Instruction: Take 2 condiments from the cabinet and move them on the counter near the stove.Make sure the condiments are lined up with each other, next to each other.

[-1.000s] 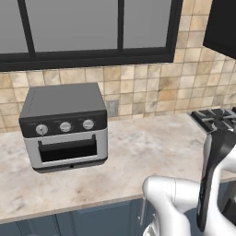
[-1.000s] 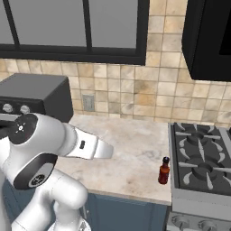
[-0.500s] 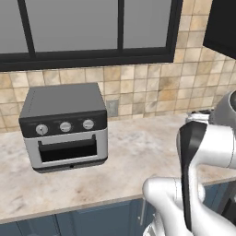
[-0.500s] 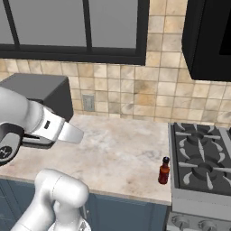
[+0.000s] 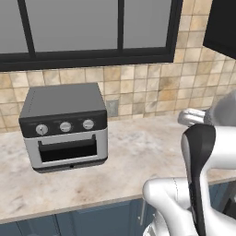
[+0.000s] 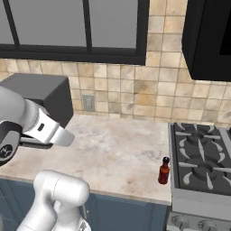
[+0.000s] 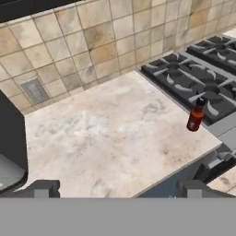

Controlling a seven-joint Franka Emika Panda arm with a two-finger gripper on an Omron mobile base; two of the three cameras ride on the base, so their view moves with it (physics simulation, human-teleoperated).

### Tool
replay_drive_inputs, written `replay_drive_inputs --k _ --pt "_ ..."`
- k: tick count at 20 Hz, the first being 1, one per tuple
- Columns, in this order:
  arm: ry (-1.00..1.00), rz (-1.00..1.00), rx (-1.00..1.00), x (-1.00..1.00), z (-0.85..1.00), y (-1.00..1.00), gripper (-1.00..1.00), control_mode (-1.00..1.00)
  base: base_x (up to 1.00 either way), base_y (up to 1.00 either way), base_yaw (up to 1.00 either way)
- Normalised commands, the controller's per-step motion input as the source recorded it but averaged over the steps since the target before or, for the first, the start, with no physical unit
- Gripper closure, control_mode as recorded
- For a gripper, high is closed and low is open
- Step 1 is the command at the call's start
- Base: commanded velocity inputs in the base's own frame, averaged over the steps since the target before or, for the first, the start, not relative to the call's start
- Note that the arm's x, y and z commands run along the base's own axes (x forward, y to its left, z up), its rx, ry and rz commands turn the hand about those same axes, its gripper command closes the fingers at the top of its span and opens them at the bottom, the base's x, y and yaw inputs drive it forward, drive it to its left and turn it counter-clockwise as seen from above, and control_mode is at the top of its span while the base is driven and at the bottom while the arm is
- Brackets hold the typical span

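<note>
**One bottle down, one still to fetch**

While my arm swings up and away from the worktop [image 6: 113,144], the red hot-sauce bottle [image 6: 164,171] stands upright near the front edge, just beside the stove [image 6: 203,158] and well apart from my gripper [image 7: 117,186]. A second ago my forearm lay low across the right base view; now it has risen and pulled back toward the toaster oven [image 5: 64,126], and the bottle has not shifted through any of it. My gripper is spread wide and empty, its finger tips low in the hand view, which looks down across the marbled stone at the bottle and the grates.

I judge the first condiment placed and this the retreat from it. The dark cabinet [image 6: 210,38] hangs above the worktop; its inside is hidden from these views, so I cannot see the tan-orange bottle. That one should come next, set close beside the red bottle and in line with it.
</note>
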Motion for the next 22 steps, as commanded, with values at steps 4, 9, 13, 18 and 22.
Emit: replay_drive_inputs --k 4,9,13,18,22 --pt "-0.05 0.02 0.09 0.01 0.08 0.15 -1.00 -1.00 0.00 0.00 0.00" --pt "0.02 0.03 0.04 0.12 0.26 0.19 -1.00 -1.00 0.00 0.00 0.00" --pt "0.06 0.05 -0.03 0.20 0.19 0.26 -1.00 -1.00 0.00 0.00 0.00" --pt "0.02 0.18 -0.23 0.02 0.00 0.23 -1.00 -1.00 0.00 0.00 0.00" --pt "0.02 0.26 -0.21 0.00 0.00 0.02 -1.00 -1.00 0.00 0.00 0.00"
